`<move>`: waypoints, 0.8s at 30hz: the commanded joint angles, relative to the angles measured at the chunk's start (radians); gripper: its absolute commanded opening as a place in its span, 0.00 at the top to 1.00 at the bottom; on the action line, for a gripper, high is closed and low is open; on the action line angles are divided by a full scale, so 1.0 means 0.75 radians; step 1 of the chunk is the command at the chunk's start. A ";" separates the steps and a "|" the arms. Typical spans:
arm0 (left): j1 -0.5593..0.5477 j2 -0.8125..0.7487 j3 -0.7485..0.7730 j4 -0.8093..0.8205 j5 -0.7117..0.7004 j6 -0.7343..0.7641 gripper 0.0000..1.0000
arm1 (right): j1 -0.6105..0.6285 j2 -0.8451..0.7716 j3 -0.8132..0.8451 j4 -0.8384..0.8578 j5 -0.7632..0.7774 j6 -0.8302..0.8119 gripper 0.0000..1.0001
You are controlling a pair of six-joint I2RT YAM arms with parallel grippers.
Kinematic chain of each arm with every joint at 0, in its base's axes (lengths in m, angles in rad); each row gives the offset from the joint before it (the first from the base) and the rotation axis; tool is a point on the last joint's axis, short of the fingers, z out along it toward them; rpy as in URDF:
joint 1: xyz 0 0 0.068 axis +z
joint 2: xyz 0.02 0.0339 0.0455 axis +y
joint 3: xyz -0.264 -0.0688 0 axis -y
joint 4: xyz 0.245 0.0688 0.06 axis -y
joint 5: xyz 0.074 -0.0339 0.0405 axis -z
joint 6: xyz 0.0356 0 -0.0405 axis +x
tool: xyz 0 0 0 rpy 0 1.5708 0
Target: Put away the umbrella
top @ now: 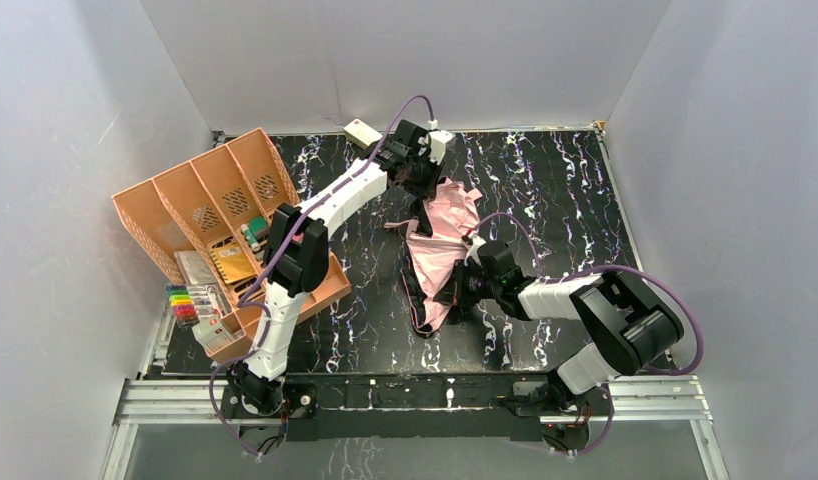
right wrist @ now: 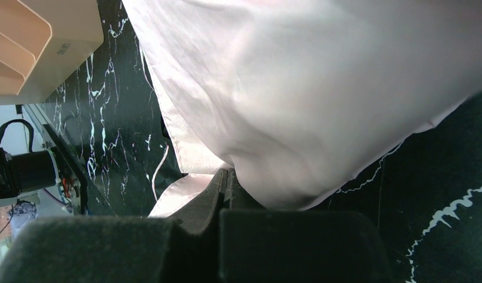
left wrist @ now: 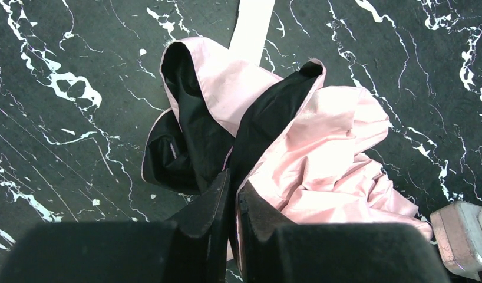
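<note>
Black marbled tabletop [top: 555, 190], enclosed by plain white walls, on which the umbrella [top: 440, 245] is laid collapsed but unrolled, its pink and black canopy crumpled between the two grippers. The left gripper [left wrist: 231, 197] is shown at the far end of the canopy, its fingers drawn almost together and clamped on a black-lined fold. Loose pink cloth is heaped just to the right of these fingers, and a black flap lies just to their left. The right gripper [right wrist: 227, 177] is shown at the near end, its fingers closed together on what is judged to be a hem of pink cloth, the rest of which is draped ahead of and above the fingertips. A peach organiser [top: 220, 210] is seen well to the left of both grippers, and a cream box [top: 362, 132] just beyond the left one. The canopy is judged light, limp and slippery, so a pinch of cloth alone is expected to slide or sag; the ribs are judged thin and easily bent. A firmer hold is judged to be offered by the shaft or handle, neither of which is clearly seen.
</note>
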 commanded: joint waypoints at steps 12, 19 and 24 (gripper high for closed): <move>-0.007 -0.306 0.033 -0.020 0.471 -0.183 0.93 | -0.001 0.094 -0.057 -0.248 0.158 -0.063 1.00; -0.008 -0.393 0.007 -0.114 0.651 -0.177 0.93 | -0.001 0.101 -0.054 -0.245 0.153 -0.059 1.00; -0.007 -0.446 -0.090 -0.126 0.424 -0.105 0.45 | -0.001 0.101 -0.053 -0.245 0.149 -0.057 1.00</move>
